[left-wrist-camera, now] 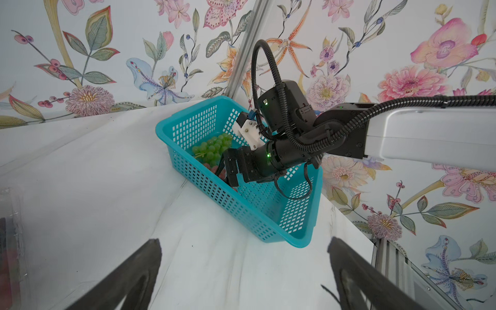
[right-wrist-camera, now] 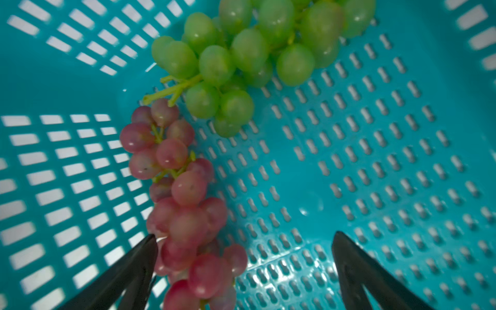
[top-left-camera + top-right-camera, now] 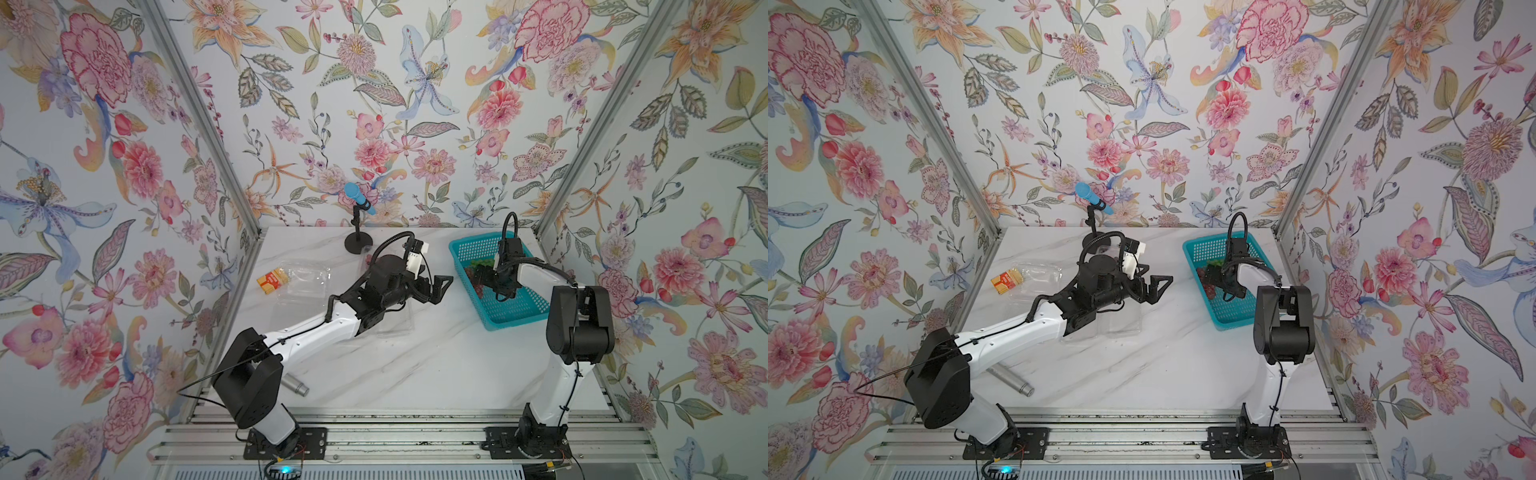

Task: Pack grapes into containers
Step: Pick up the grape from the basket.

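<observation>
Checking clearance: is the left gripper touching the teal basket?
Apart. A top view shows bare table between the left gripper and the basket; the left wrist view agrees.

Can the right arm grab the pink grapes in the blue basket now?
Probably yes. The right gripper is open, down inside the basket, and the pink grapes lie uncovered beside one finger, partly between the two. The green grapes sit farther off.

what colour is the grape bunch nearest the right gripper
Red-pink. The bunch shows best in the right wrist view.
</observation>
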Motion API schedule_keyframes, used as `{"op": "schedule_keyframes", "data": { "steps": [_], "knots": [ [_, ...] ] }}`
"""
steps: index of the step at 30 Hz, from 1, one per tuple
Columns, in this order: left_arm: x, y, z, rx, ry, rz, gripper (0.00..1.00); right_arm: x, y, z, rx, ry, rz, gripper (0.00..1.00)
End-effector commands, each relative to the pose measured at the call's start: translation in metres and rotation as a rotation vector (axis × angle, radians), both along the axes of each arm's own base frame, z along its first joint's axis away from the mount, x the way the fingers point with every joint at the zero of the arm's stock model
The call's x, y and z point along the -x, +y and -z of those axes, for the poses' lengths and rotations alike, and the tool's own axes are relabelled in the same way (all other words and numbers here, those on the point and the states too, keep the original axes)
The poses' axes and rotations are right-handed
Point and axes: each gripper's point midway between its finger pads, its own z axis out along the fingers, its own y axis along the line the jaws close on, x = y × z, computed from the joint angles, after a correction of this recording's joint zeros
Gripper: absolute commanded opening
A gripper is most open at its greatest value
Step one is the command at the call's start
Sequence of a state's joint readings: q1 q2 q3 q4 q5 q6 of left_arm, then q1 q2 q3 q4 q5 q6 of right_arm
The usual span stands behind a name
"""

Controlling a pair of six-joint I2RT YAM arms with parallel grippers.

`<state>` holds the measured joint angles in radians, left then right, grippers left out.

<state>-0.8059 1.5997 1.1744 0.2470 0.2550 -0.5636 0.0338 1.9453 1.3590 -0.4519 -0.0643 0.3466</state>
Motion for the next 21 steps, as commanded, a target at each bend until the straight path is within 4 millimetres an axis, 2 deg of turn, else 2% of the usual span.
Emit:
{"op": "schedule_keyframes", "data": {
  "steps": [1, 7, 11, 18, 21],
  "knots": [
    [-0.002, -0.006, -0.007, -0.011, -0.024, 0.013, 1.0, 0.008, -0.027, 0.004, 0.077, 0.043, 0.043, 1.0],
    [-0.007, -0.016, -0.003, -0.023, -0.017, 0.029, 1.0, 0.008, -0.049, -0.019, 0.095, -0.007, 0.092, 1.0],
    [-0.012, -0.022, -0.005, -0.02, -0.02, 0.034, 1.0, 0.005, -0.054, -0.033, 0.105, -0.04, 0.104, 1.0],
    [-0.014, -0.025, -0.006, -0.018, -0.02, 0.038, 1.0, -0.001, -0.02, -0.045, 0.04, -0.075, 0.015, 1.0],
    [-0.013, -0.022, -0.004, -0.023, -0.021, 0.031, 1.0, 0.004, -0.009, -0.048, -0.007, -0.076, 0.005, 1.0]
  ]
}}
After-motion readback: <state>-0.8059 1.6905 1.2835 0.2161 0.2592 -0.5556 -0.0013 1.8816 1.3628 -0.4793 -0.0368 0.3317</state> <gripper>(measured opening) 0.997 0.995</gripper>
